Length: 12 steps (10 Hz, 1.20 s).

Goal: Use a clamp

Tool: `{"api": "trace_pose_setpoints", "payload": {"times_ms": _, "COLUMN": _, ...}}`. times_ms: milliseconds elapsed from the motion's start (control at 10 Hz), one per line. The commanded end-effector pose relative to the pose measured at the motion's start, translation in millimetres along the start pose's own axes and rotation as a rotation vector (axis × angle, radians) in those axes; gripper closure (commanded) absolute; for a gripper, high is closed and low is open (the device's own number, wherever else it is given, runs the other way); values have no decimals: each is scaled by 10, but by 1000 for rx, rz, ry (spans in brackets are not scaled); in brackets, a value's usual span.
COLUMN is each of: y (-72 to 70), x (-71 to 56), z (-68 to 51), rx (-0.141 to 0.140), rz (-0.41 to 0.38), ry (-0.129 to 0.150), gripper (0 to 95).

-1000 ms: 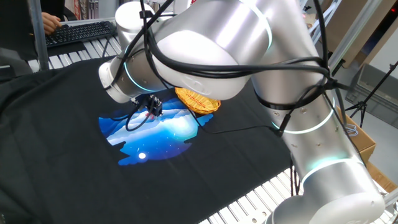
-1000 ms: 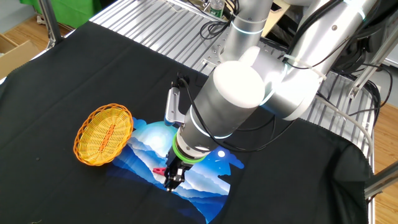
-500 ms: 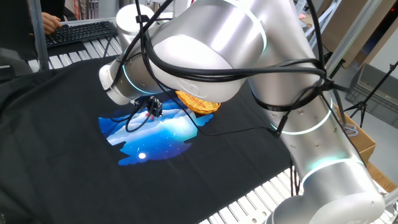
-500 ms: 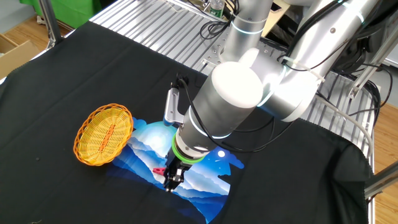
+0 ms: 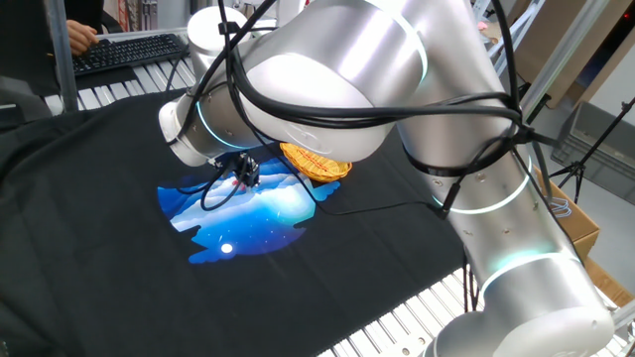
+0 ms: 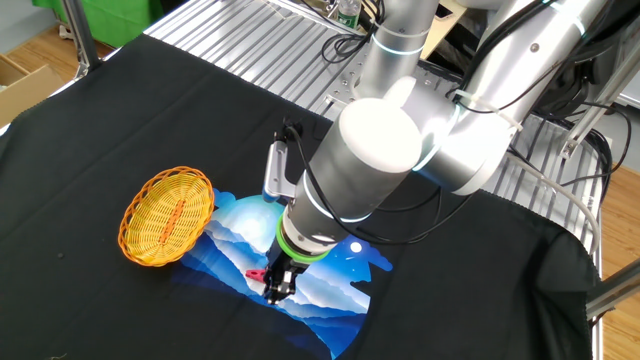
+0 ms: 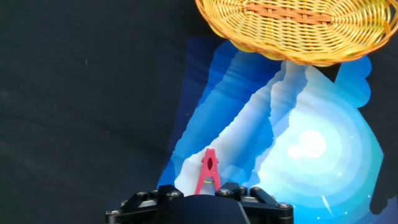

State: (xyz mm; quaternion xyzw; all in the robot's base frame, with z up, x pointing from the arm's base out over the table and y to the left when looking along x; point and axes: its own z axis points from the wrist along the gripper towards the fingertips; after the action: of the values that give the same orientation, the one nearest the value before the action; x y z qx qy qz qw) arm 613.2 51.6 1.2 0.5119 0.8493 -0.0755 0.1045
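Gripper [image 6: 273,291] low over blue printed cloth [image 7: 311,149], jaws no narrower than a second ago, open around pink clamp [image 7: 208,172]; firm hold not confirmed. Grasp underway.

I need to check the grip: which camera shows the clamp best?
The hand view: the clamp lies in plain sight on the blue print, its rear end between the gripper fingers. The other fixed view shows a small red bit; one fixed view barely shows it.

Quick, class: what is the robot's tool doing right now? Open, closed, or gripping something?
Tool: down at the red clamp, jaws either side of its rear end; whether they have gripped it cannot be told.
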Motion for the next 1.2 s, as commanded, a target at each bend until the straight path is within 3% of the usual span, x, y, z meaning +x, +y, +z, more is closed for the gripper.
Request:
{"api": "trace_pose_setpoints", "payload": {"times_ms": 100, "y": -6, "x": 4, "z": 4, "rx": 1, "rz": -4, "ry": 2, "gripper": 570}}
{"api": "trace_pose_setpoints", "payload": {"times_ms": 800, "y": -6, "x": 6, "z": 2, "rx": 5, "rz": -3, "ry": -2, "gripper": 570}}
{"api": "trace_pose_setpoints", "payload": {"times_ms": 900, "y": -5, "x": 6, "z": 2, "rx": 5, "rz": -3, "ry": -3, "gripper": 760}}
{"api": "trace_pose_setpoints", "payload": {"times_ms": 1200, "y": -7, "x": 16, "z": -16, "rx": 8, "rz": -3, "ry": -7, "gripper": 760}}
